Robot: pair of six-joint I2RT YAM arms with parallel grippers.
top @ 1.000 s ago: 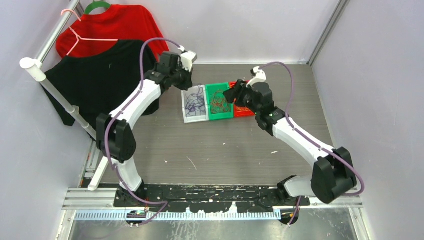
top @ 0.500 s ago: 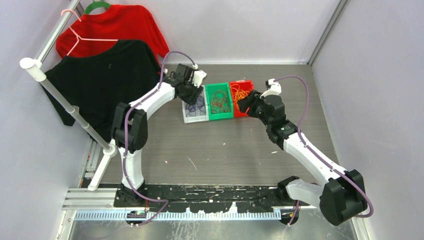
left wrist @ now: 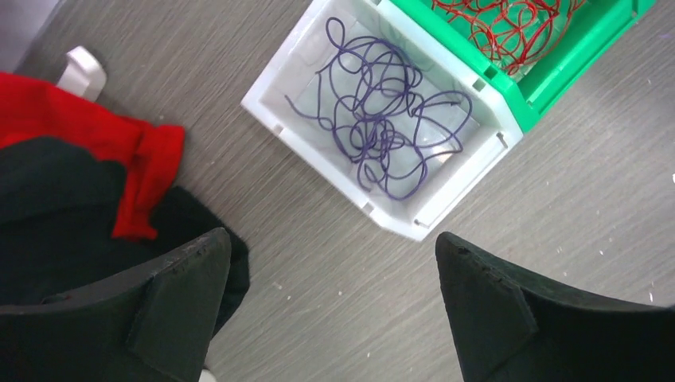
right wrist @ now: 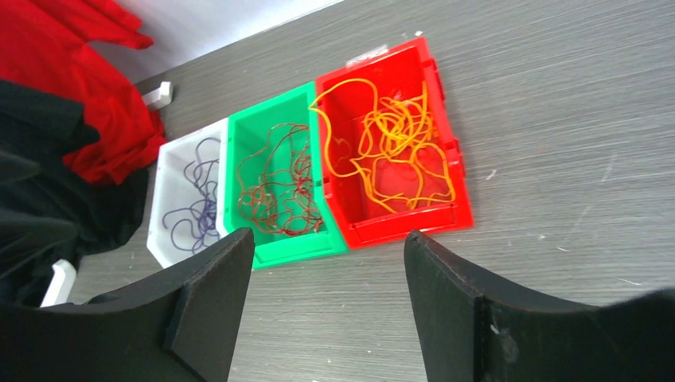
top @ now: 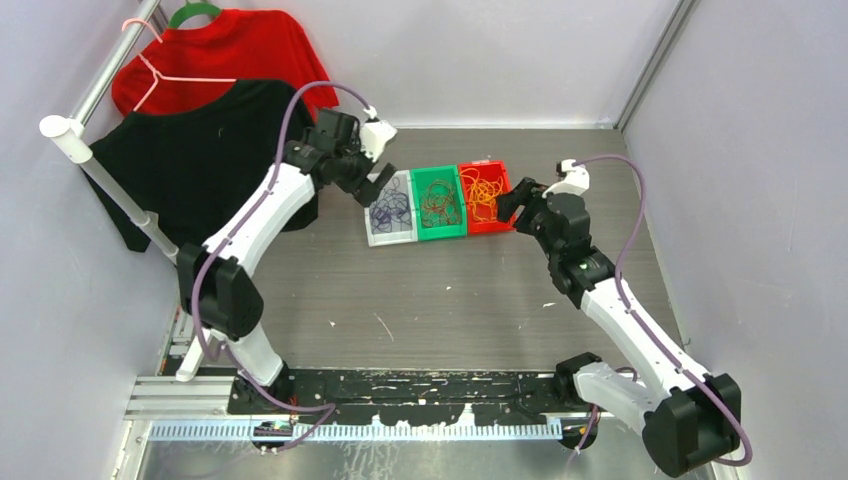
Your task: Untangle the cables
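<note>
The cables lie sorted in three bins side by side. Purple cables [left wrist: 382, 119] fill the white bin [left wrist: 470, 179], dark red-brown cables [right wrist: 275, 191] the green bin [right wrist: 294, 247], and orange cables [right wrist: 390, 143] the red bin [right wrist: 414, 227]. One orange loop hangs over the wall between the red and green bins. My left gripper [left wrist: 330, 237] hovers open over bare table by the white bin's [top: 392, 235] left corner, holding nothing. My right gripper [right wrist: 328, 235] is open and empty, just off the right end of the red bin [top: 490, 226].
A red shirt [top: 225, 60] and a black shirt [top: 200, 160] hang from a white rail [top: 110, 190] at the left, close to my left arm. Black and red cloth [left wrist: 95, 183] lies next to the left fingers. Lilac walls enclose the table.
My left gripper went from shut to wide open, dipping over the white bin and then pulling back left. My right gripper drew away rightward off the bins and opened wider.
</note>
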